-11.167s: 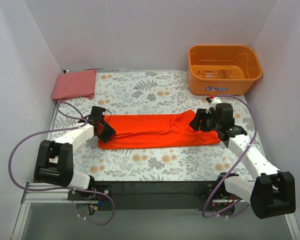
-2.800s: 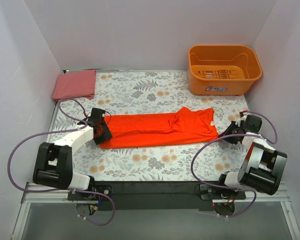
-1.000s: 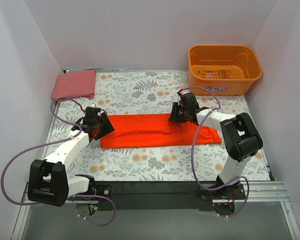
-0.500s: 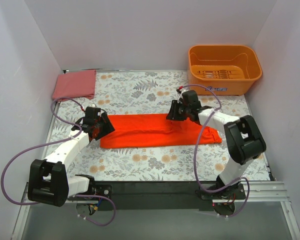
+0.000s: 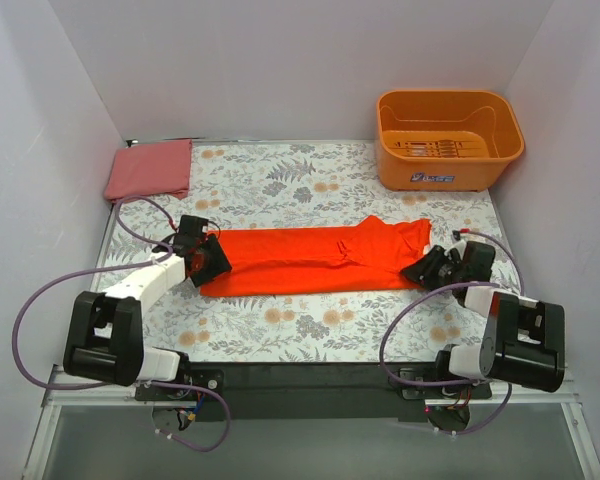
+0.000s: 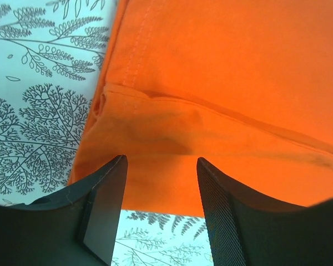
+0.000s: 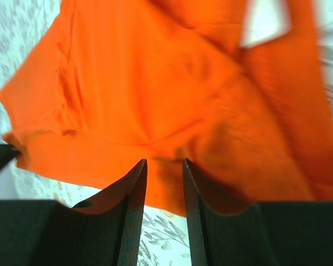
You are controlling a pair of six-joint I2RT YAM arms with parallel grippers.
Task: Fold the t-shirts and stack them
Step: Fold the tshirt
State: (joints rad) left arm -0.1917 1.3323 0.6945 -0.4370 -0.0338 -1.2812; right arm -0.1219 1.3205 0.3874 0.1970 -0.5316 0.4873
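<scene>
**Left arm** [image 5: 140,283]: It runs low over the table [image 5: 310,185] from its base, forward and toward the robot's right, with the wrist tipped down. The left claw [image 5: 208,260] sits at the left-hand end of the orange-red t-shirt [image 5: 320,258]. In the wrist view its fingers [image 6: 102,210] stand well apart. The shirt's hemmed edge lies flat across the gap and ahead of the tips, and nothing is pinched between them (a sliver of patterned table shows below the cloth, nearer the wrist).

**Right arm** [image 5: 485,293]: It is folded tight upon itself close to its base, the forearm low and pointing toward the robot's left. The right claw [image 5: 425,268] sits at the opposite end of the same shirt, just beside the spread sleeve. The wrist view is blurred. The fingers [image 7: 133,216] leave only a narrow slot between them, and orange cloth fills the view beyond the tips and shows through the slot. I cannot tell whether the cloth is caught there.

**Orange-red t-shirt**: It lies on the table as a long strip between the two claws, wider and rumpled at the right claw's end.

**Pinkish-red t-shirt** [image 5: 150,168]: A folded rectangle, beyond the left claw and to its outer side, well apart from it.

**Orange tub** [image 5: 448,150]: It stands beyond the right claw, well apart from it.
</scene>
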